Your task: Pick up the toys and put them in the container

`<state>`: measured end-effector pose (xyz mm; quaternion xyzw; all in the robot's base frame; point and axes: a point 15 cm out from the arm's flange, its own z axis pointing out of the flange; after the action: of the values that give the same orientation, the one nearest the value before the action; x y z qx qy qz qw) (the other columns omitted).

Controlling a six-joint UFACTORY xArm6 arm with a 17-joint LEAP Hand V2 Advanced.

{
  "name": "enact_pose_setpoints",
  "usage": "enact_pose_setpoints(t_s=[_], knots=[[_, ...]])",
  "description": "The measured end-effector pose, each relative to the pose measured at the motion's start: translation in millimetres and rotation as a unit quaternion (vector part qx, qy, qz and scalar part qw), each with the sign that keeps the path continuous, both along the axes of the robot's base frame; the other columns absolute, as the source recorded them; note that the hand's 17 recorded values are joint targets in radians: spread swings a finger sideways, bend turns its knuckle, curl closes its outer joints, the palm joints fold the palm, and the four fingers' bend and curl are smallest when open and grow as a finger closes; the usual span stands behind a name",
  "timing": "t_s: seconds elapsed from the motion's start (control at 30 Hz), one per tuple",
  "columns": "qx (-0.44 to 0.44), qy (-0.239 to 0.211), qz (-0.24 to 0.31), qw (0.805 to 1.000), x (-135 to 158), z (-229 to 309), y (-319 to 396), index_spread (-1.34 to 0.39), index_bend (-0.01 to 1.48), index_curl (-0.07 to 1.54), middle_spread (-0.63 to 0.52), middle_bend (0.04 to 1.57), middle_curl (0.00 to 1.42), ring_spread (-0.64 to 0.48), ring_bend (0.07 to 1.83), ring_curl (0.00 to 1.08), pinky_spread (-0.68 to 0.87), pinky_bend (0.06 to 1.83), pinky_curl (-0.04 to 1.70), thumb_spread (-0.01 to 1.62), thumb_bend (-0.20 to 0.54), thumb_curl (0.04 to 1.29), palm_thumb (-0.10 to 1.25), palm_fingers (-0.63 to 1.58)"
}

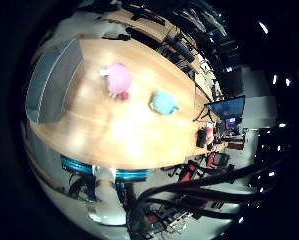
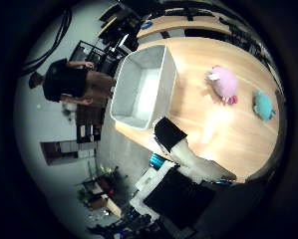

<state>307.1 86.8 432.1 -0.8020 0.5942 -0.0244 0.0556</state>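
Note:
A pink plush toy [image 2: 224, 84] and a smaller teal toy [image 2: 262, 104] lie on the wooden table [image 2: 203, 124], a little away from each other. A grey rectangular container [image 2: 139, 118] stands on the same table, beside the pink toy, and looks empty inside. The little finger side view shows the pink toy [image 1: 117, 77], the teal toy [image 1: 165, 101] and the container [image 1: 49, 85] from high above. My right hand [image 2: 183, 149] is well above the table, away from the toys. One black-tipped white finger reaches out straight and holds nothing.
Chairs [image 1: 179, 50] stand past the table's near right corner. A lit monitor [image 1: 229, 106] and other desks lie beyond the table's end. The table's near edge [image 1: 99, 150] is under the hand.

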Motion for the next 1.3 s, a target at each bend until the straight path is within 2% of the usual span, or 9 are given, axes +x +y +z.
enact_pose_setpoints(t_s=[0.4,0.67,0.93,1.3], knots=[[-0.006,0.007,-0.008,1.0,2,-8,-6,-0.46,0.17,0.31,-0.14,0.35,0.38,-0.07,0.78,0.21,0.47,0.91,0.09,1.01,-0.029,0.28,0.36,0.34],[-0.034,-0.009,-0.076,0.996,31,-14,-64,-0.46,0.18,0.31,-0.14,0.34,0.38,-0.07,0.77,0.2,0.47,0.91,0.08,1.01,-0.029,0.28,0.35,0.33],[-0.052,-0.053,-0.142,0.987,69,-15,-132,-0.46,0.17,0.31,-0.15,0.34,0.38,-0.07,0.77,0.2,0.47,0.91,0.07,1.01,-0.029,0.28,0.35,0.32],[-0.057,-0.055,-0.209,0.975,98,-43,-200,-0.46,0.17,0.31,-0.15,0.34,0.38,-0.08,0.78,0.21,0.46,0.92,0.06,1.0,-0.028,0.28,0.33,0.32]])
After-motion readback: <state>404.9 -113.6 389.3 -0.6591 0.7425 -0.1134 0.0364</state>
